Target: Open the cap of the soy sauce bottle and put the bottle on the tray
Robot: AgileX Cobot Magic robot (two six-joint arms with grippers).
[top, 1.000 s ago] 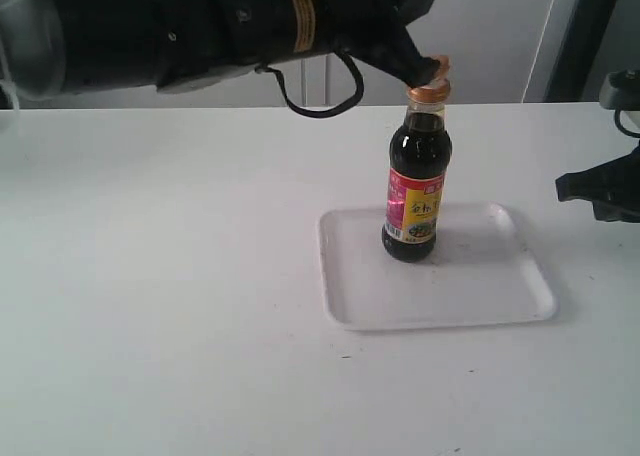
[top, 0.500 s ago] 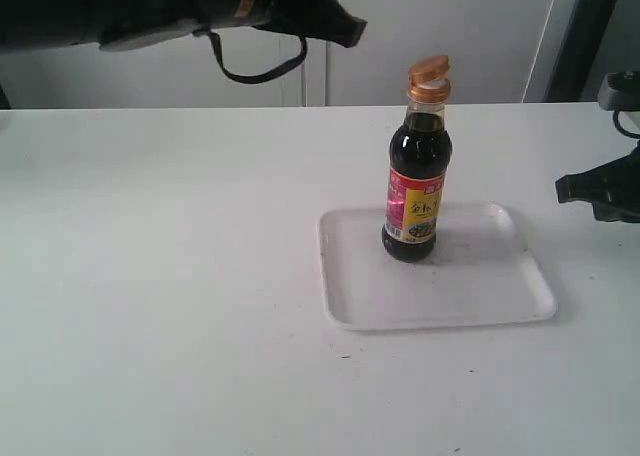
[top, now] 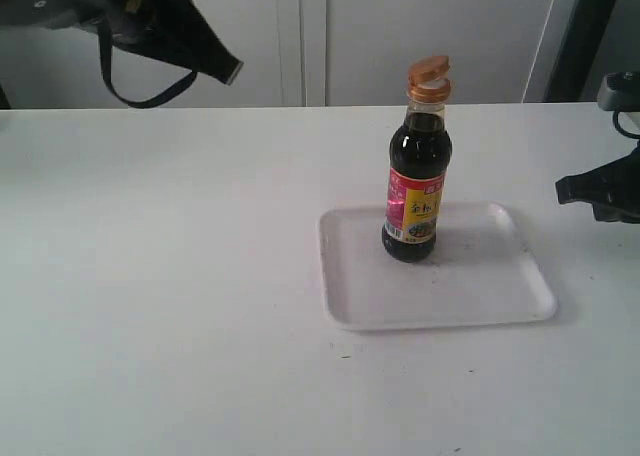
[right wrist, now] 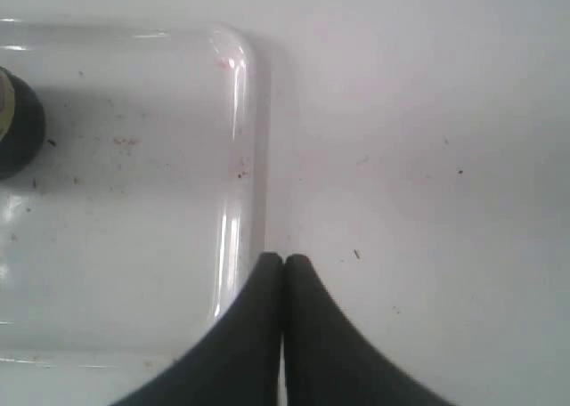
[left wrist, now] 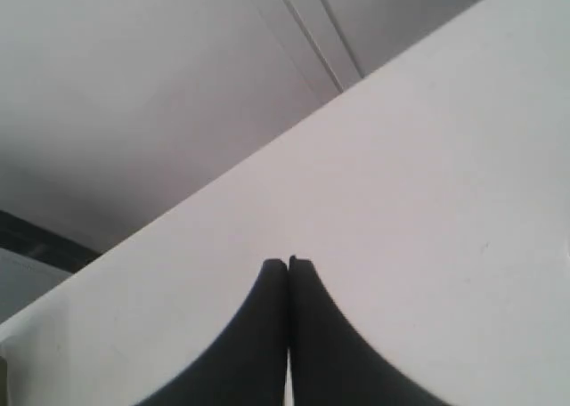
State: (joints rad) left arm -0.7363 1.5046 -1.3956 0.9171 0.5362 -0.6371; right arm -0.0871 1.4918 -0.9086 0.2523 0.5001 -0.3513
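The soy sauce bottle (top: 418,181) stands upright on the tray (top: 440,319), long axis straight up, its base planted toward 11 o'clock from the tray's middle, near the far rim. Up top is the cap (top: 429,79). Its lid is tipped up and back off the neck, so I read it as open. Bottle on the tray, cap flipped: by my call, both halves of the job look done.

Now the hands. The left hand (top: 231,72) hangs high above the white surface (top: 150,276), well apart from the bottle. Its two fingers are pressed together with nothing between them, and its wrist camera shows only bare surface beyond the tips. From that hand, in the exterior view, the bottle lies off toward 4 o'clock and the cap nearer 3.

The right hand (top: 560,188) waits off the tray's 3 o'clock side, fingers likewise pinched together and empty, tips just beside the tray's rim. From there the bottle is at 9 o'clock, and this looks the nearer hand of the two.

What matters for whatever comes is a tall, narrow bottle with both hands clear of it. Any pull-away, I'd say, should go outward, left toward 9 and right toward 3, so nothing brushes that raised lid or tips the bottle.
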